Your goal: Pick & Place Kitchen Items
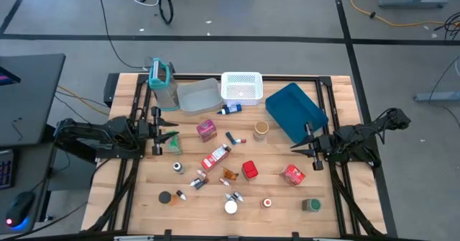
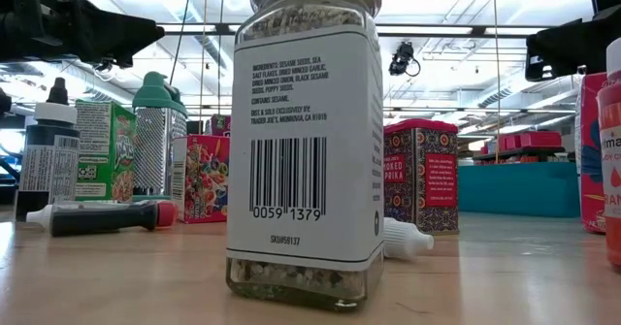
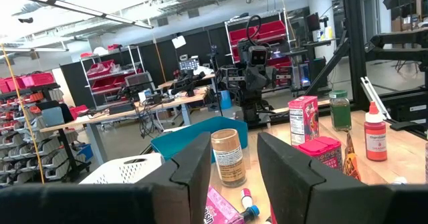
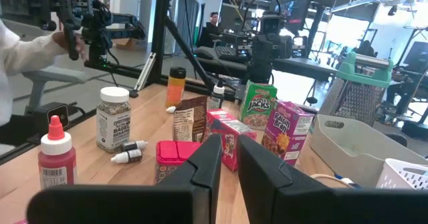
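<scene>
While both arms wait at table sides, seasoning jar (image 2: 303, 141) reads "Trader Joe's"; green carton (image 4: 258, 105) "Apple Jacks". Left gripper (image 3: 231, 164) fingers apart, empty; right gripper (image 4: 229, 164) narrowly parted, empty.

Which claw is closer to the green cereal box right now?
Left. The left claw hangs right beside the green cereal box at the table's left side. The right claw waits far across the table, near the blue tray.
</scene>
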You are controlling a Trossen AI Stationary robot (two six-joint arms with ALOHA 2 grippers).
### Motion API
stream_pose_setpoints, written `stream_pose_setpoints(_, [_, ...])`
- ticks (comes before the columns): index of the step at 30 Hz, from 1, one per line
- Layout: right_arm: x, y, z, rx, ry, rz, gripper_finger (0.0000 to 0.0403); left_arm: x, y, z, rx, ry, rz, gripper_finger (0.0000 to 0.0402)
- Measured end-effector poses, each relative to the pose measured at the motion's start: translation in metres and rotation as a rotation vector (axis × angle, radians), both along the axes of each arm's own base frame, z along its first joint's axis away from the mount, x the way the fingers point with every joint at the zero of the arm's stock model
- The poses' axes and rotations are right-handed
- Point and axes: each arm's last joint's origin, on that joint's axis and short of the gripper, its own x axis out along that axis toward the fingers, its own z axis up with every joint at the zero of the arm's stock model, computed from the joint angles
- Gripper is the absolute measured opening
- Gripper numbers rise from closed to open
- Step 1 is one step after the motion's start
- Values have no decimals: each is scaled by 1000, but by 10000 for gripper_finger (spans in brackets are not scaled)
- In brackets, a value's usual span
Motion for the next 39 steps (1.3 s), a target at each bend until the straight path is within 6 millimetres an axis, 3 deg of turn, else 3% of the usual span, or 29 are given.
stream_pose_setpoints(39, [0,0,0,0,1,0,59,-2,-2,8,-82,-89,-91,130])
